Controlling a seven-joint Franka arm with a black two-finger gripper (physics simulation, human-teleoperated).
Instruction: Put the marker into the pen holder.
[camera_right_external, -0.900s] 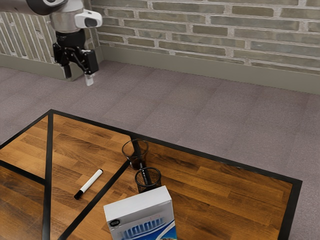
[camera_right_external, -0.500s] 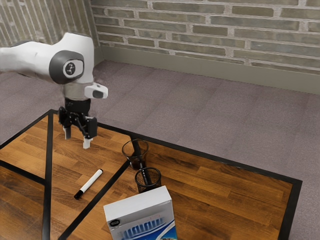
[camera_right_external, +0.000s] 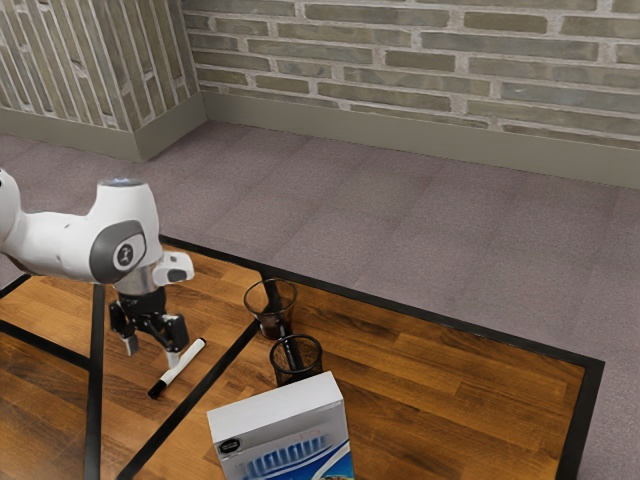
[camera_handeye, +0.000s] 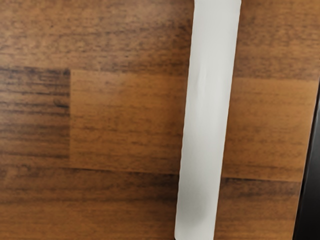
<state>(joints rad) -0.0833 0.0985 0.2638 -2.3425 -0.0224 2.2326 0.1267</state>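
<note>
The white marker (camera_right_external: 184, 364) with black ends lies flat on the wooden table. My gripper (camera_right_external: 151, 353) is low beside it, fingers apart; one fingertip overlaps the marker's edge in the exterior view, the other stands off toward that view's left. Under my hand, the marker's white barrel (camera_handeye: 206, 120) crosses the wrist view lengthwise. Two dark see-through cups stand near the exterior view's middle: a wider one (camera_right_external: 271, 328) and another (camera_right_external: 297, 374) partly behind the box. Which one is the pen holder I cannot tell.
A white and blue box (camera_right_external: 280, 414) stands in front of the nearer cup. Black strips cross the table (camera_right_external: 440, 390), whose far edge has a black border. One strip (camera_handeye: 311, 175) runs alongside the marker in the wrist view.
My arm has swung in from beyond the table's far edge and come down beside the marker. The marker, cups and box have stayed where they were.
</note>
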